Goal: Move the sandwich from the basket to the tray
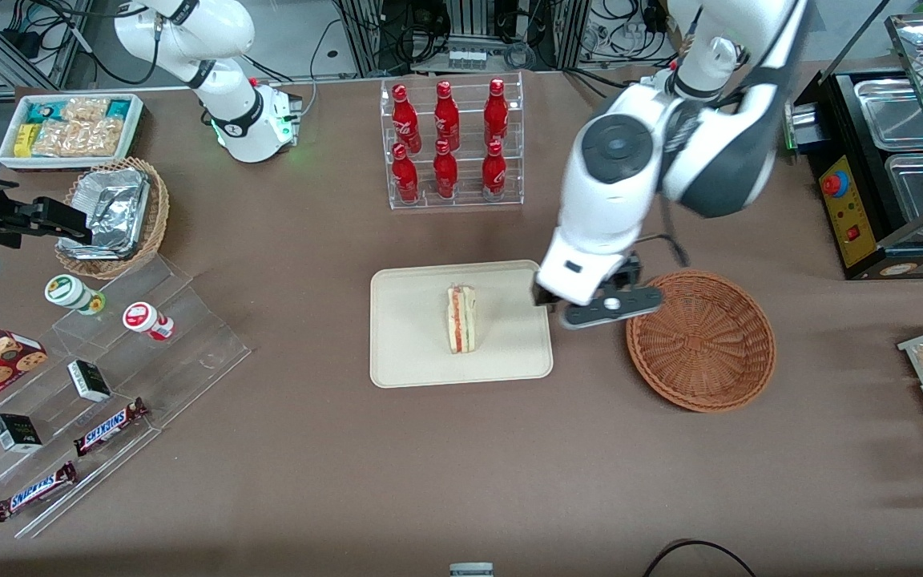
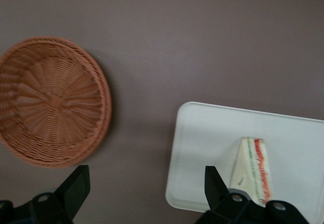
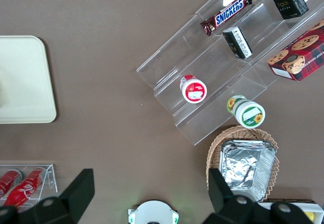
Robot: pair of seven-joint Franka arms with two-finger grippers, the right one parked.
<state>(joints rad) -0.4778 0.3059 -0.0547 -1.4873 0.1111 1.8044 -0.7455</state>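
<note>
Empty now, basket sits beside tray, sandwich resting mid-tray as delivered, while gripper hovers between them, fingers spread wide, holding nothing.

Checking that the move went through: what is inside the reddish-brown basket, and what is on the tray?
The basket holds nothing. The sandwich lies on the tray. The open gripper hangs between them, covering the tray's corner.

my gripper is hanging spread wide over the bare strip between tray and basket. the sandwich is occupying mid-tray; the bottle rack is standing well apart.
</note>
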